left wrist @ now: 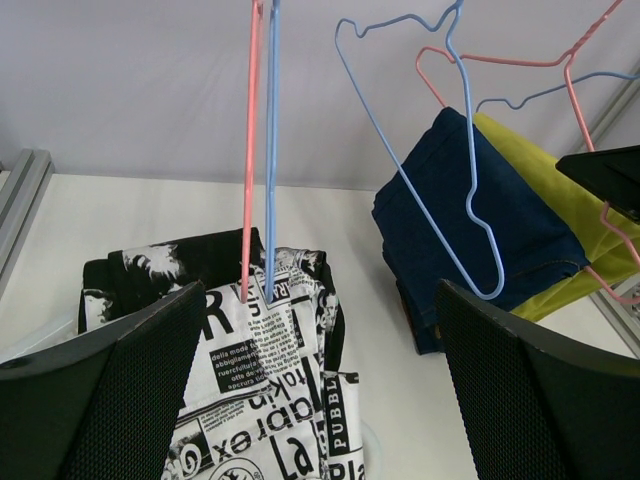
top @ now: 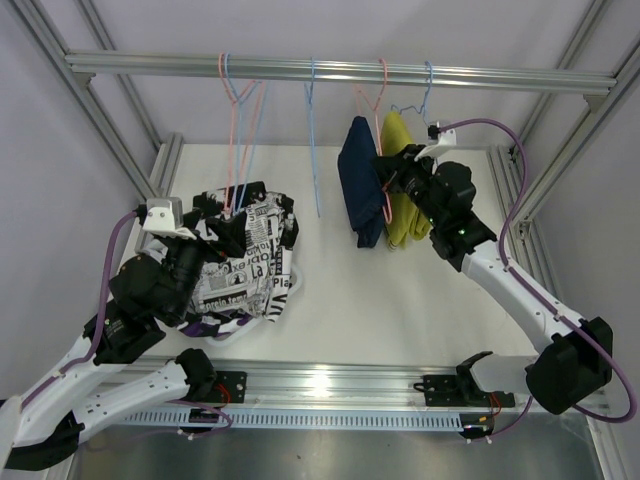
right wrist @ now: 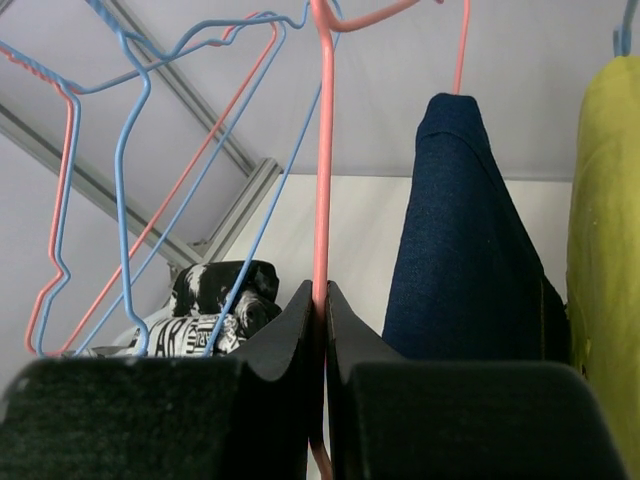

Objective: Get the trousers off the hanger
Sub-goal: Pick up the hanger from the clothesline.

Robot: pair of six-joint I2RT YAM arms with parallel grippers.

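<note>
Plain navy trousers (top: pixel 360 180) hang folded over a pink hanger (top: pixel 381 90) on the rail. Plain yellow trousers (top: pixel 405 195) hang right beside them. My right gripper (top: pixel 385 178) is shut on the pink hanger's wire (right wrist: pixel 322 150), with the navy trousers (right wrist: pixel 470 240) just to its right and the yellow ones (right wrist: pixel 605 250) beyond. White trousers with dark print (top: pixel 250 270) lie in a pile on the table with a black speckled pair (top: pixel 235 200) and a purple patterned pair (top: pixel 205 325). My left gripper (top: pixel 228 228) is open and empty above the printed pair (left wrist: pixel 260 400).
An empty pink hanger (left wrist: pixel 250 150) and a blue one (left wrist: pixel 271 150) hang straight down in front of the left gripper. Another empty blue hanger (top: pixel 313 140) hangs mid-rail. The metal rail (top: pixel 330 70) spans the back, with frame posts on both sides.
</note>
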